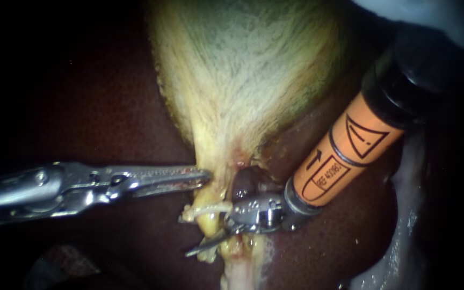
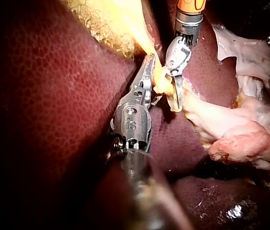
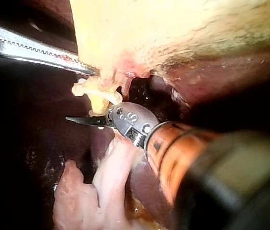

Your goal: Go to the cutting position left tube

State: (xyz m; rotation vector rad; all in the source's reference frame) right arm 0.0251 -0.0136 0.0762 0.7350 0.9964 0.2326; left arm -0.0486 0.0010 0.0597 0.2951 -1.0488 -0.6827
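Note:
The pale yellow gallbladder narrows to a neck between the two instruments. My left instrument comes in level from the left, its jaws shut on the neck's left edge. Below the neck runs a thin yellow tube, the left tube, with a dark red tube to its right. My right instrument, with an orange-banded shaft, reaches in from the upper right. One thin blade lies across the left tube, and the other is hidden behind the tissue. The blades stand open around the tube.
Dark red liver surrounds the neck on both sides. Pale loose tissue trails away beyond the right instrument's blade, and more of this whitish tissue lies along the right edge of the endoscope view.

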